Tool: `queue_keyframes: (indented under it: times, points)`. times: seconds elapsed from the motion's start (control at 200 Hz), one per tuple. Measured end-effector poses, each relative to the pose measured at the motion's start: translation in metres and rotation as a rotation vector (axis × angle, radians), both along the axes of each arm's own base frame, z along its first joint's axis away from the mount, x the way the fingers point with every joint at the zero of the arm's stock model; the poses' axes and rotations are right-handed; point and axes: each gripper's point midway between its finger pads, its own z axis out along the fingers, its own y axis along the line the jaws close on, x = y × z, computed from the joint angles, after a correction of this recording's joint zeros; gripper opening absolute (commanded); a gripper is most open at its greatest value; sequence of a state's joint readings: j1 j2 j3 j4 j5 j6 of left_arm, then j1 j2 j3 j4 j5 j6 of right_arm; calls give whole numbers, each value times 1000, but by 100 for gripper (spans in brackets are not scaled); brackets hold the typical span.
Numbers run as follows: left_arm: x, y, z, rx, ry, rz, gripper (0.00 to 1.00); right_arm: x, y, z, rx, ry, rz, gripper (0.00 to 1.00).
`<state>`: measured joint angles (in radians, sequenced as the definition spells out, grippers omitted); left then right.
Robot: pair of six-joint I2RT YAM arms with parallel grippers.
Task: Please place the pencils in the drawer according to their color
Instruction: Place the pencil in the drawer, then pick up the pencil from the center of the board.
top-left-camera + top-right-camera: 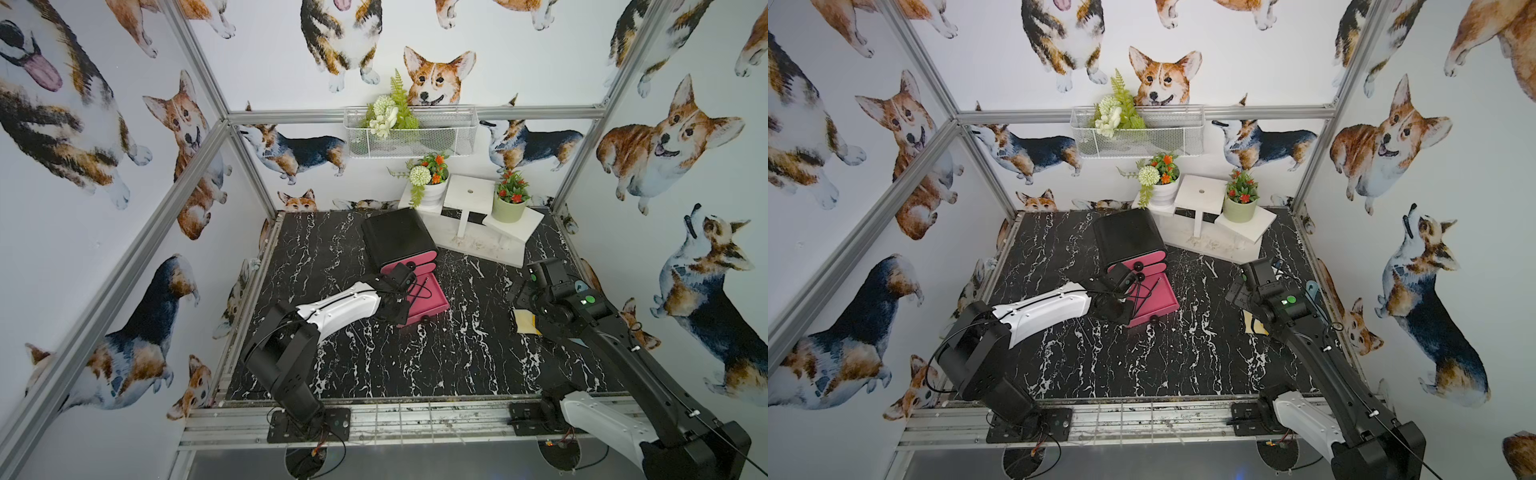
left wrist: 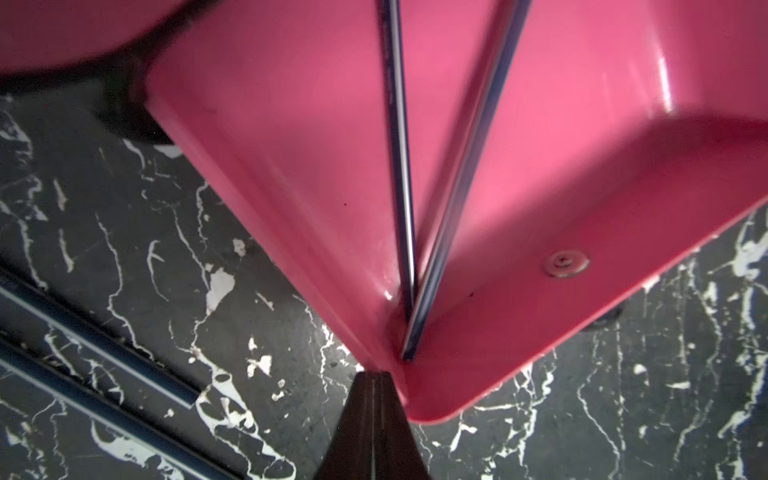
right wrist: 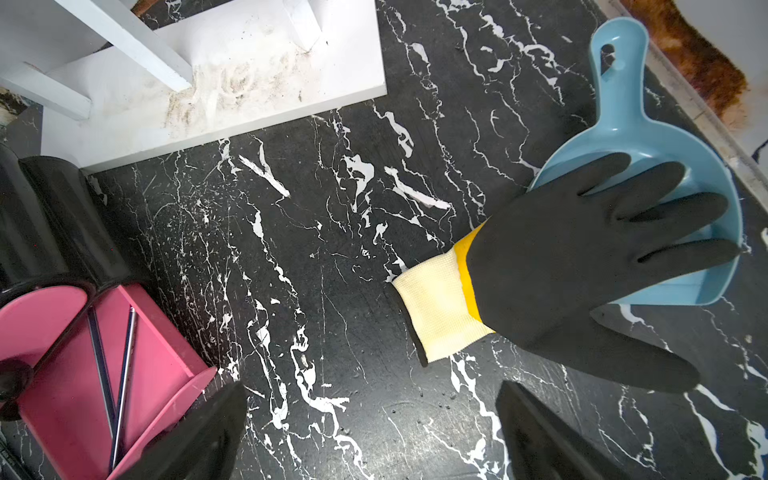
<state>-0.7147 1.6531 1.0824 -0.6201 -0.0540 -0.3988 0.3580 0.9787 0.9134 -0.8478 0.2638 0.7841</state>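
While two dark blue pencils lie in a V meeting at the near-left corner of the open pink drawer, the left gripper sits pinched shut, empty, just outside that rim, and the right gripper gapes wide, empty, over bare table well right of the drawer, near a glove.

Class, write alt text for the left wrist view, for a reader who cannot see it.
Two dark pencils lie in an open pink drawer, meeting in a V at the corner nearest the shut left gripper. Two more dark blue pencils lie side by side on the black marble table beside the drawer.
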Motion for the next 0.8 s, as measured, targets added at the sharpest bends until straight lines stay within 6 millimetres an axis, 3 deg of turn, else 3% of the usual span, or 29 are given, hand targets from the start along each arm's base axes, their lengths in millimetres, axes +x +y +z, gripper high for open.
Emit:
queue_keyframes:
  times: [0.27,0.425,0.626,0.801]
  points:
    - [7,-2,7,-7,-33,5,12,0,0,-1,1,-2,1,100]
    - [4,10,32,-42,-124,48,22,0,0,1,5,-9,3,100]
    - [-9,63,55,-75,-242,275,34,-2,0,2,6,-17,9,100]
    - [-18,131,36,9,-152,611,41,0,2,0,-6,-5,24,100]
